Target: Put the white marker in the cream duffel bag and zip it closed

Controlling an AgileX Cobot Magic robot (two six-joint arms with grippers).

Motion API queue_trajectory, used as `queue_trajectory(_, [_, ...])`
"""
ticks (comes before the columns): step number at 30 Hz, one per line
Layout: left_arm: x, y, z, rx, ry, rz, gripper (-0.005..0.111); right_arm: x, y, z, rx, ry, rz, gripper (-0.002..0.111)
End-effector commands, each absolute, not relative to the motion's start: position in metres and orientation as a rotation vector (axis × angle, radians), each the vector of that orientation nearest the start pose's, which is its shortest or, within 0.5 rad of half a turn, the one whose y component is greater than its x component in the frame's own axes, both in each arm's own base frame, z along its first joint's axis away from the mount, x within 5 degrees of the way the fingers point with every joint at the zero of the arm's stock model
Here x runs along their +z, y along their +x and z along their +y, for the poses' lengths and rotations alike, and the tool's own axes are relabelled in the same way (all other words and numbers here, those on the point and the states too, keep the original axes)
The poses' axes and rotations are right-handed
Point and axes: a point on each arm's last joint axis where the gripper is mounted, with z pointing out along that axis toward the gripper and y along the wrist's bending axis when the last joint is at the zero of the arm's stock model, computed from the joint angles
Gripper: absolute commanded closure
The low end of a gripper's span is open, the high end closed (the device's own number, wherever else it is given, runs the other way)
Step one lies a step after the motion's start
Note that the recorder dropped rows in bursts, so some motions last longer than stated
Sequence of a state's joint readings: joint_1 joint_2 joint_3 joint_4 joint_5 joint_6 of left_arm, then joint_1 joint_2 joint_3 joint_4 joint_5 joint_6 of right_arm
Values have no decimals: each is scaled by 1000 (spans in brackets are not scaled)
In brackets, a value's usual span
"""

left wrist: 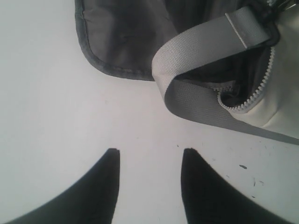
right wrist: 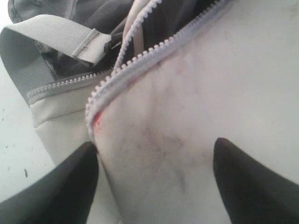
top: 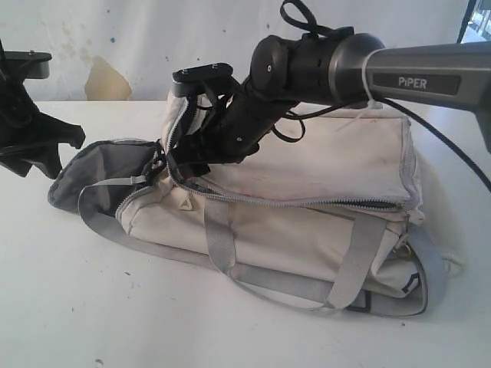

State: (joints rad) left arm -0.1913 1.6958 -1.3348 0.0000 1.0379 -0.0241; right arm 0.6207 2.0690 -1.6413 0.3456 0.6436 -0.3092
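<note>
Cream bag lies mid-table, left end unzipped, dark-lined flap spilling left. Right gripper at that opening, fingers spread wide over cream fabric beside zipper, clamping nothing. Left gripper hovers far left above table, fingers apart, empty. Marker not visible.

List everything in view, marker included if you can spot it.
bag: 1, cream, on its side mid-table
zip: 1, grey tape, along the bag's front, gaping at the left end
lining: dark grey, spilling out at the left end
straps: several, grey, over the bag's front and onto the table
marker: none in view
table: 1, white
wall: white, tan patch, behind
left gripper: 1, black, open, over bare table
right gripper: 1, black, open, over the bag's open end
right arm: 1, grey-black, above the bag
</note>
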Motion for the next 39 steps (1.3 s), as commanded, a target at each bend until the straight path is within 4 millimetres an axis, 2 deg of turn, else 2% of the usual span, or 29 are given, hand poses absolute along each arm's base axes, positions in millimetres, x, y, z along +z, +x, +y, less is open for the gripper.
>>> queue_trajectory(1, [267, 338, -66, -46, 232, 2844, 64, 246, 358, 280, 518, -880, 2393, 43])
queue_trajectory(6, [267, 338, -66, -46, 232, 2843, 64, 282, 347, 272, 541, -857, 2337, 43])
queue_trajectory(9, [267, 337, -65, -45, 233, 2852, 64, 296, 338, 265, 565, -807, 2385, 43])
queue_trajectory(14, [274, 333, -76, -184, 289, 2824, 64, 305, 328, 241, 556, -744, 2572, 44])
queue_trajectory(19, [287, 324, -96, -280, 397, 2764, 64, 312, 329, 207, 511, -704, 2697, 56])
queue_trajectory(23, [298, 311, -114, -295, 488, 2726, 64, 317, 331, 180, 490, -635, 2745, 64])
queue_trajectory(29, [308, 292, -150, -350, 625, 2662, 64, 318, 329, 145, 467, -491, 2773, 66])
queue_trajectory(33, [309, 276, -179, -425, 727, 2625, 64, 314, 323, 120, 444, -399, 2789, 66])
queue_trajectory(39, [315, 250, -231, -515, 889, 2459, 64, 308, 314, 81, 416, -237, 2808, 66])
